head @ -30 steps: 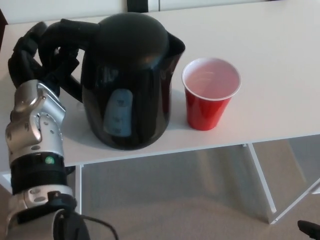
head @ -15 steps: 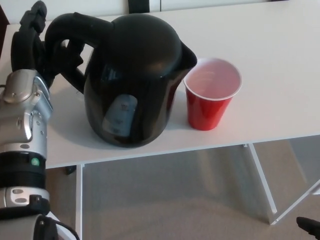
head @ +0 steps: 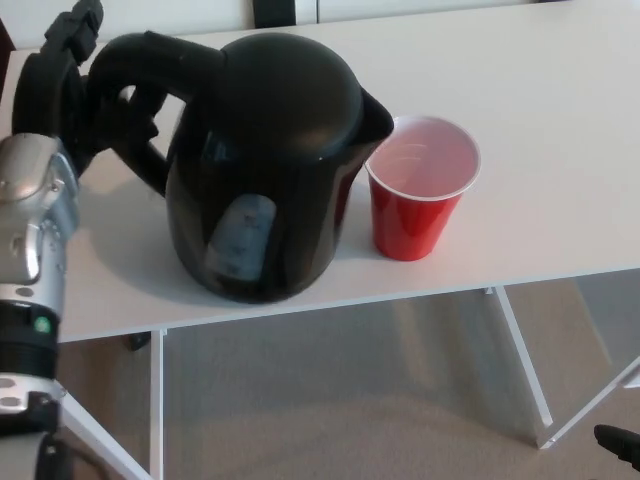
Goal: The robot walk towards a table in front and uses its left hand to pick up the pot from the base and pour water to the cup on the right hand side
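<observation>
Now, left hand: black, up by the table's far left corner, its fingers wrapped round the handle of the pot; it has the handle fully in its hold.
Left forearm: silver and black, running down the left side to the bottom edge of the head view, with a small green light on the black band near the wrist.
Right hand: only a black fingertip shows, at the lower right edge of the head view.
Pot: a black kettle with a rounded lid, close to the table's near edge and towards its left end. It looks tipped a little to the right, spout leading. Whether it rests on the table or is lifted just clear I cannot tell; its shadow lies under it and to its left.
Handle: a thick black loop off the pot's upper left, with the hand closed through it.
Water window: a pale grey-blue strip low on the side of the pot facing me.
Spout: points right, at the cup's rim, touching it or all but.
Cup: red with a white inside and rim, upright, just right of the pot, near the table's near edge. Whether any water is in it I cannot tell.
Table: white top on white legs, grey carpet beneath.
</observation>
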